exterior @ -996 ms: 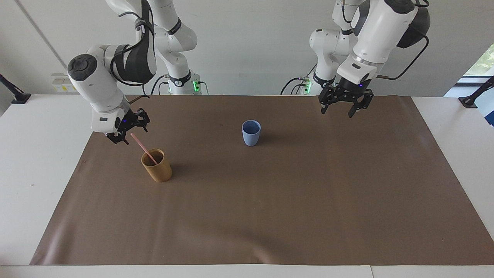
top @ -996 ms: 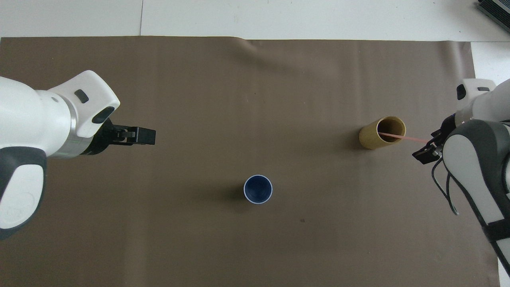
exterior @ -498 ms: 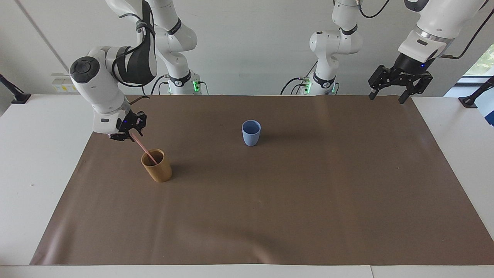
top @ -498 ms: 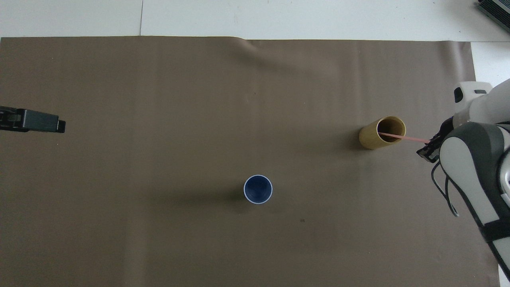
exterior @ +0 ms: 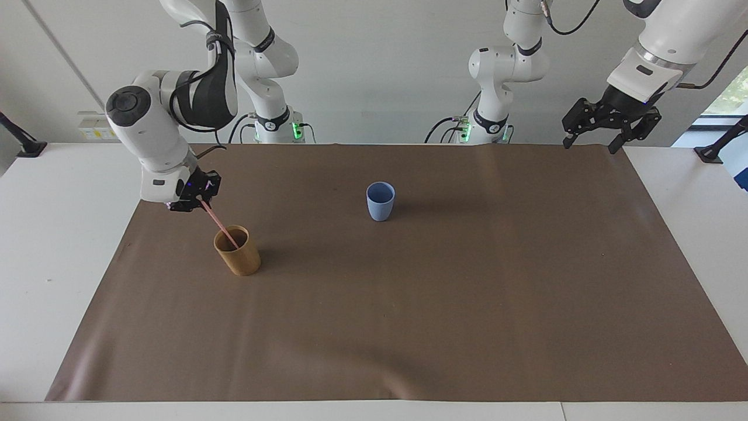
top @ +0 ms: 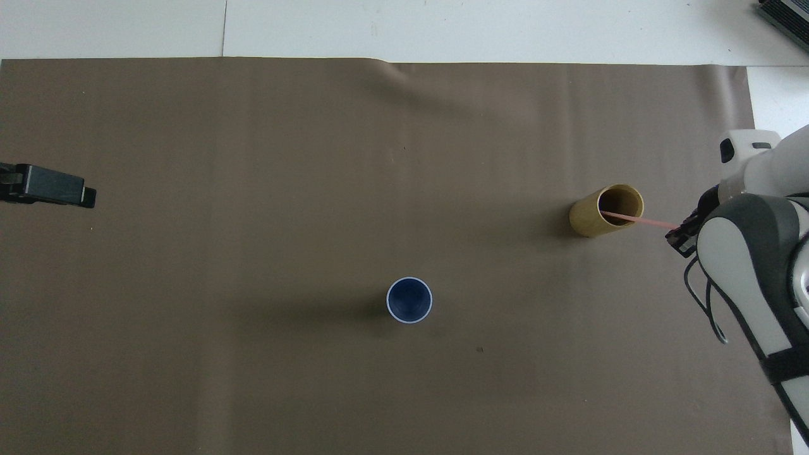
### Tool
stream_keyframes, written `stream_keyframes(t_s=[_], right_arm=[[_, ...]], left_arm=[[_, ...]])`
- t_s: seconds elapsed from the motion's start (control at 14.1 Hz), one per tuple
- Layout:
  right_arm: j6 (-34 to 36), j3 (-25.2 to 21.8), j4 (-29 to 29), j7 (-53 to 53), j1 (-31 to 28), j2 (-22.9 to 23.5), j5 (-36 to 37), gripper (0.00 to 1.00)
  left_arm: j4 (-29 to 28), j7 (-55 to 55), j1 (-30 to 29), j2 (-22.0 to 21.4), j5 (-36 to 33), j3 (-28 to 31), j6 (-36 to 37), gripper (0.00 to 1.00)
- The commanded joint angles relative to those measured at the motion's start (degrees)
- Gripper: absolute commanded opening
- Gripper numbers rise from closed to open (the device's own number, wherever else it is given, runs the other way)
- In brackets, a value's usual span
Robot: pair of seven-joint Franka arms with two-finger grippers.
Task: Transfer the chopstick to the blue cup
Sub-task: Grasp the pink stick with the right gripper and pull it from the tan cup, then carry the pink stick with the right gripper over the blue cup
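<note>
The pink chopstick [exterior: 214, 220] [top: 643, 220] leans in the tan-brown cup [exterior: 238, 251] [top: 605, 210], its upper end sticking out toward the right arm's end of the table. My right gripper [exterior: 198, 197] [top: 679, 227] is shut on that upper end. The blue cup [exterior: 380, 201] [top: 409, 300] stands upright mid-mat, nearer to the robots than the brown cup, and holds nothing. My left gripper [exterior: 592, 138] [top: 88, 197] hangs open in the air over the mat's edge at the left arm's end, with nothing between its fingers.
A brown mat [exterior: 409, 327] [top: 253, 379] covers most of the white table [exterior: 52, 245]. Both arm bases stand at the robots' edge. A dark clamp [exterior: 23, 146] sits at the table corner at the right arm's end.
My right gripper closed on the chopstick's upper end. The left arm swung up and away from mid-mat to the mat's edge at its own end, staying open.
</note>
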State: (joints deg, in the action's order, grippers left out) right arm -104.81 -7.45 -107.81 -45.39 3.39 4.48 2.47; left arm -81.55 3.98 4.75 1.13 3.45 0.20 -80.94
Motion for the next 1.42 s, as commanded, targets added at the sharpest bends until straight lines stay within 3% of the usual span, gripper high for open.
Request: stream_keyframes(t_s=[0.0,0.28,0.64,1.14,1.35], right_arm=[[2.40,0.24,2.33,-0.67,-0.67,0.71,0.78,0.00],[4.96,0.15,4.45,-0.58,-0.93,0.36,0.61,0.00],[9.96,-0.20,6.99,-0.58,-0.84,-1.40,0.61,0.00],[26.74,-0.55,17.97,-0.67,-0.93,-5.09,3.33,0.00],[29.83,0.15,19.74,-0.49,-0.23,-7.28,5.60,0.00]], left_arm=[[-5.36,0.77,0.00,-4.11,-1.25,-0.29,0.17,1.00],[-8.09,1.82,0.00,-5.52,-1.51,-0.29,-1.41,1.00],[-7.22,2.61,-0.09,-5.00,-2.30,-0.29,-3.79,1.00],[-6.60,2.53,-0.35,-4.56,-3.80,-0.29,-3.44,1.00],[-6.69,2.09,-0.09,-4.82,-3.80,-0.29,-2.91,1.00]])
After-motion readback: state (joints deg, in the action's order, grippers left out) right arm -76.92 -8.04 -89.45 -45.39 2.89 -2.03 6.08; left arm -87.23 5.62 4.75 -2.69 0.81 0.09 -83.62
